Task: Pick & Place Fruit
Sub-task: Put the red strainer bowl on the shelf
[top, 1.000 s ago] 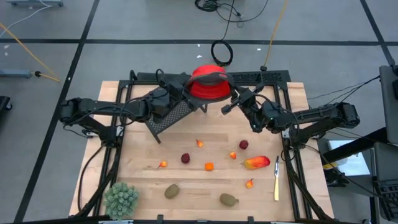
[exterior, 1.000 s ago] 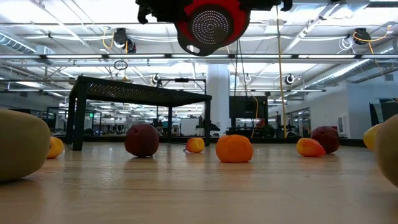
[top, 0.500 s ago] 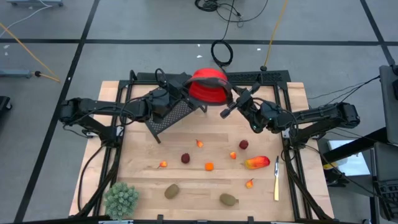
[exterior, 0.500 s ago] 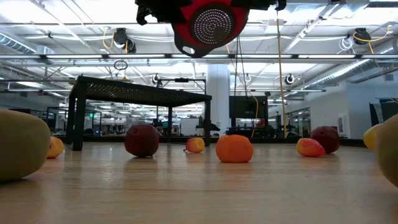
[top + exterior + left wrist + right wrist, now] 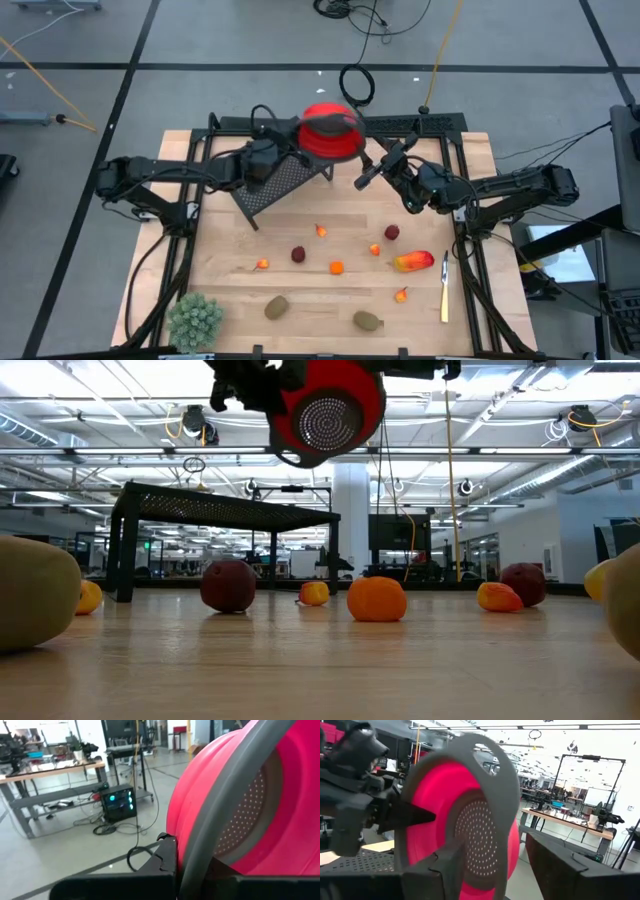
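Since earlier frame we see red colander (image 5: 331, 133) shifted leftward, left gripper (image 5: 284, 135) clamped on rim; right gripper (image 5: 362, 182) released, fingers apart; fruit (image 5: 336, 267) scattered on table (image 5: 480, 160).

Both arms, the left arm (image 5: 170, 175) and the right arm (image 5: 500, 187), are matte black, built of slim jointed segments with bulkier rounded joints, thin black cables looping alongside, ending in dark angular fingers (image 5: 440, 870).
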Controlling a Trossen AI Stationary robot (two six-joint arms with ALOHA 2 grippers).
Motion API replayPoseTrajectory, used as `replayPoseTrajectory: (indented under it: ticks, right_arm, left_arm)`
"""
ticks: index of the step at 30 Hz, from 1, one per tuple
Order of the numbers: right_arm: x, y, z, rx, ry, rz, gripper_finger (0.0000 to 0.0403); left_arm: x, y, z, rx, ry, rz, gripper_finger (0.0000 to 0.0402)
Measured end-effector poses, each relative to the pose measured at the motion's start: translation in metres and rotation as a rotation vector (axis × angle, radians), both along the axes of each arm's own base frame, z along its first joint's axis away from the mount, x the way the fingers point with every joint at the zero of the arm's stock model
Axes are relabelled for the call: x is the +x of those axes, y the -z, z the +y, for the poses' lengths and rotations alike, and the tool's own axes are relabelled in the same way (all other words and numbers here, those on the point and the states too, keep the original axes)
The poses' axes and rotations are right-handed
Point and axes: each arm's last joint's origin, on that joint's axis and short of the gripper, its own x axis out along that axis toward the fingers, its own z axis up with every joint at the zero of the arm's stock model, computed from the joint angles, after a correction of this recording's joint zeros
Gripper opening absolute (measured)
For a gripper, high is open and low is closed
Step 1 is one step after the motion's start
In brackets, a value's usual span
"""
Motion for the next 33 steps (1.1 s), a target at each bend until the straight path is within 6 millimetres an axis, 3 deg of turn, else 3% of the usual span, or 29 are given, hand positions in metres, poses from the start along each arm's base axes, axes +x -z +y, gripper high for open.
replayPoseTrajectory:
  ticks: [9,18,23,33]
  right_arm:
    - [-0.005,0.0,-0.002,0.014,0.135,0.034,0.0202]
    - [-0.018,-0.01,-0.004,0.017,0.213,0.027,0.0184]
    - [-0.025,-0.016,-0.004,0.026,0.209,0.005,0.0141]
    - [-0.034,-0.012,-0.004,0.083,0.134,0.037,0.0015]
  left_arm:
    - [-0.004,0.004,0.019,-0.077,0.039,-0.029,0.0]
    - [-0.023,0.006,0.044,-0.296,0.077,-0.042,0.0]
    - [-0.033,-0.007,0.055,-0.408,0.116,0.017,0.0]
    - [-0.046,-0.027,0.066,-0.543,0.235,0.073,0.0]
